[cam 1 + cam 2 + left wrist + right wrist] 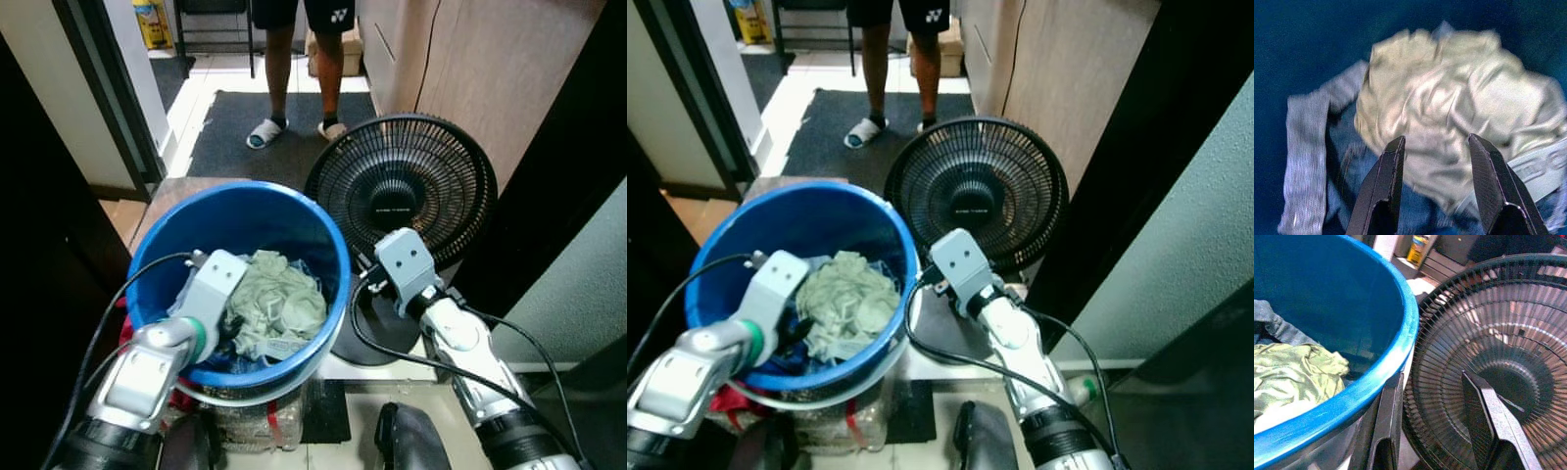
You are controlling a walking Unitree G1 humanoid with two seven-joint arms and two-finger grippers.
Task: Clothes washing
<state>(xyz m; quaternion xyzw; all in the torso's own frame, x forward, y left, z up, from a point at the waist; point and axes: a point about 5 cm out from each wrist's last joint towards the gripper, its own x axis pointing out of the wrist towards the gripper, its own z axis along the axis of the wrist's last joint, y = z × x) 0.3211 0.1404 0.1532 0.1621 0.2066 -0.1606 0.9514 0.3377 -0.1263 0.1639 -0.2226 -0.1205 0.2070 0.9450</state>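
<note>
Your left gripper (1436, 147) is down inside the big round blue plastic bucket (324, 238), right at your feet. Its two black fingers (1388, 166) are spread apart and hold nothing. They hang just over the crumpled pale green cloth (1449, 112) that lies on top of the pile. Under that cloth you can see a grey knitted piece (1303, 147) and some blue cloth that may be jeans (1396, 208), but the picture is blurry there.

Your right gripper (1432, 391) is outside the bucket, just beside its blue rim. Its fingers are open too and grip nothing. They sit in the gap between the bucket and the round black wire-cage floor fan (402, 176).

The fan stands just to the right of the bucket, on a raised white surface (367, 372). Behind the fan is a light brown wooden cupboard wall (490, 69).

Farther off, a dark grey floor mat (235, 122) lies in the doorway. A person's bare legs (279, 69) in white sandals stand on the mat.
</note>
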